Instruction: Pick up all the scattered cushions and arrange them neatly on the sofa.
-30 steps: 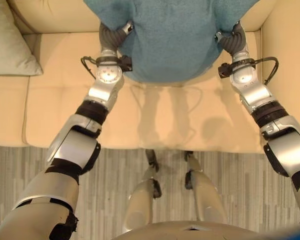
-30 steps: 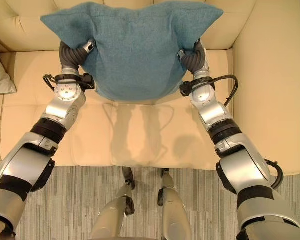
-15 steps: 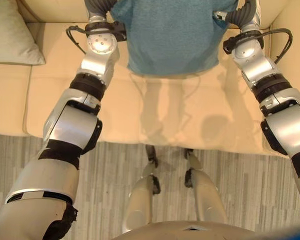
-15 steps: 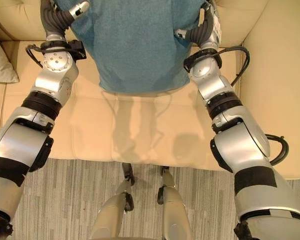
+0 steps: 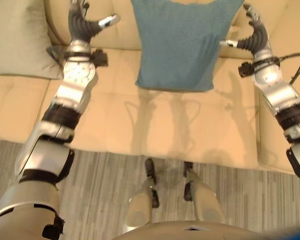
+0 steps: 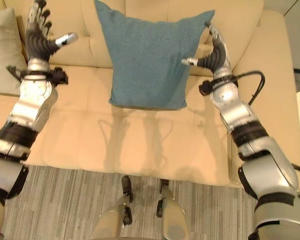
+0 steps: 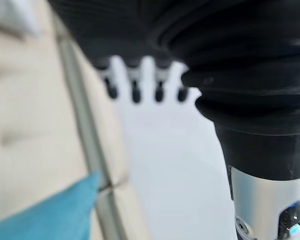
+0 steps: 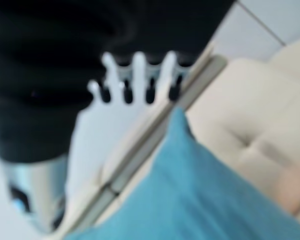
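A teal cushion stands upright on the cream sofa's seat, leaning against the backrest. My left hand is raised well to its left, open, fingers spread, touching nothing. My right hand hovers open just beside the cushion's upper right corner, thumb pointing toward it, apart from the fabric. In the right wrist view the teal cushion shows past straight fingers. The left wrist view shows a teal corner and straight fingertips.
A pale grey-beige cushion leans at the sofa's left end. The sofa's right armrest rises beside my right arm. Grey striped floor runs along the sofa's front edge.
Both hands let go of the teal cushion and spread outward. The cushion now rests upright against the backrest. The camera has tilted up toward the backrest.
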